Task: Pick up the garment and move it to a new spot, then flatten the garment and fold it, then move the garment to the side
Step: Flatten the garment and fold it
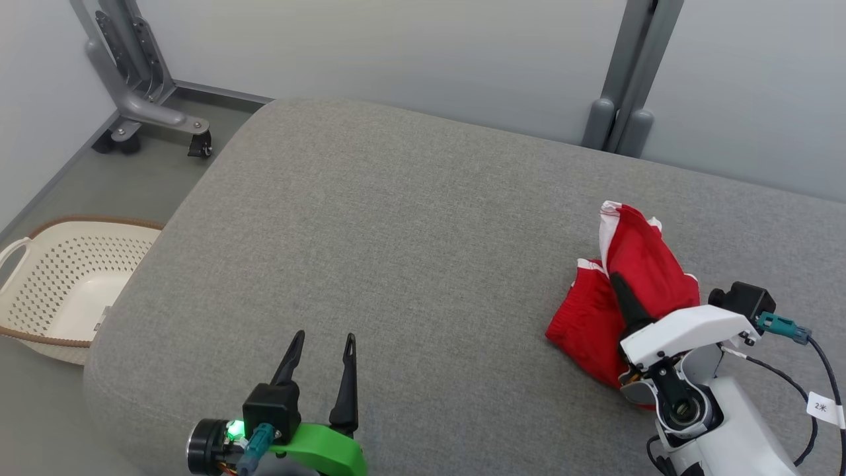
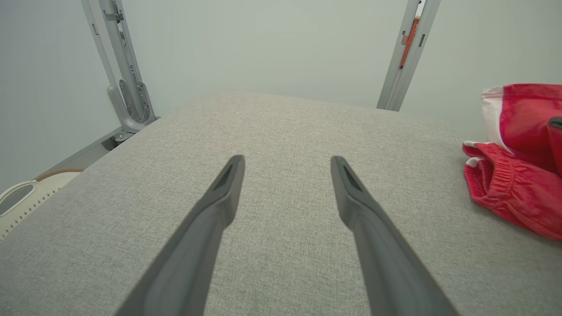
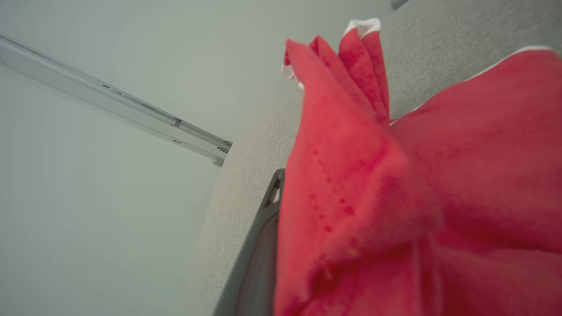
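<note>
Garment (image 1: 651, 264): red cloth with white trim, bunched on the right part of the grey fabric worktop (image 1: 396, 231), near its right edge in the head view. One portion stands up in a peak with a white hem at the top; the rest lies crumpled on the surface below and to the left of it, elastic waistband visible in the left wrist view (image 2: 513, 188). Right gripper (image 1: 618, 284): jaws together, clamped on the raised fold. One dark finger shows against the red cloth in the head view; in the right wrist view the cloth (image 3: 395, 175) drapes over the fingers, with one finger (image 3: 268, 206) visible along its left edge. Left gripper (image 1: 325, 337): jaws apart, nothing between them, low over bare worktop at the near edge, well apart from the garment. Left wrist view confirms the gap between its fingers (image 2: 228, 184). Basket (image 1: 79, 264): pale, perforated, on the floor to the left of the worktop. Grey stand (image 1: 142, 99) on castors at far left by the wall; grey post (image 1: 628, 79) behind the far edge.
</note>
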Robot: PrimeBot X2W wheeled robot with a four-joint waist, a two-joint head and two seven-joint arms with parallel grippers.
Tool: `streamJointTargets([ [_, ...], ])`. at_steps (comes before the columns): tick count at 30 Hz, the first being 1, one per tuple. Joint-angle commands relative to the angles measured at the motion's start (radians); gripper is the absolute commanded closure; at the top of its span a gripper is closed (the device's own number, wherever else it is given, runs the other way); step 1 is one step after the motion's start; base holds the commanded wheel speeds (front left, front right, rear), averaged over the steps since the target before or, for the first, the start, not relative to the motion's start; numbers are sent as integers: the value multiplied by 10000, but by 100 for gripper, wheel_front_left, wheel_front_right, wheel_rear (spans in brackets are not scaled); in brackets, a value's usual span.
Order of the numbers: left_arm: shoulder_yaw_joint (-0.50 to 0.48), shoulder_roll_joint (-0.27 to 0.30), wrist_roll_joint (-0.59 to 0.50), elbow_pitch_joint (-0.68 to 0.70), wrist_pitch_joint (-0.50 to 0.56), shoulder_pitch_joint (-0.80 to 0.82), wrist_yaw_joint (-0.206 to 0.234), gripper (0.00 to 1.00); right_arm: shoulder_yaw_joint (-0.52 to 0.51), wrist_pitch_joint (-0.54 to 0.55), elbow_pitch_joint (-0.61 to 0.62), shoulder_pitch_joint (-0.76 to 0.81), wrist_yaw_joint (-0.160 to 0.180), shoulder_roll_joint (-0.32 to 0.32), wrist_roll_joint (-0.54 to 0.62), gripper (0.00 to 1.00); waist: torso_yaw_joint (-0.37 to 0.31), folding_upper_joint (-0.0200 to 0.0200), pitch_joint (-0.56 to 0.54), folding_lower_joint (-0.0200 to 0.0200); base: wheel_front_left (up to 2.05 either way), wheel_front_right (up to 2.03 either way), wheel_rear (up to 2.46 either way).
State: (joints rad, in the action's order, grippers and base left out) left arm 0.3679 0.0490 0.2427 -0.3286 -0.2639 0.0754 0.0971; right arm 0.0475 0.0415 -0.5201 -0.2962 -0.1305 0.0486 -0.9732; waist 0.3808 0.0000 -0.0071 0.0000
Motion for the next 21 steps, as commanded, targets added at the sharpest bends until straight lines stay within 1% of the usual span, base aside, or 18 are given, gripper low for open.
streamJointTargets([
  [1,-4,35,35,21,-1,-84,3,0,48,-129,-64,-149,0,38,46,28,52,0,67,0,0,0,0],
  [2,-27,33,106,77,-1,-61,29,0,97,-127,-147,-182,0,37,-76,0,73,0,94,0,0,0,0],
  [4,-84,35,387,232,-1,-70,33,0,264,-101,-238,-237,0,30,-235,0,107,0,142,0,0,0,0],
  [13,12,35,539,457,1,105,104,0,1394,-258,-646,-448,0,32,-488,0,144,0,279,0,0,0,0],
  [16,15,35,541,470,1,115,112,0,1841,-259,-846,-540,0,34,-748,0,123,0,289,0,0,0,0],
  [21,-112,35,499,353,1,20,72,0,2880,105,-1170,-626,0,38,-903,0,-89,0,222,0,0,0,0],
])
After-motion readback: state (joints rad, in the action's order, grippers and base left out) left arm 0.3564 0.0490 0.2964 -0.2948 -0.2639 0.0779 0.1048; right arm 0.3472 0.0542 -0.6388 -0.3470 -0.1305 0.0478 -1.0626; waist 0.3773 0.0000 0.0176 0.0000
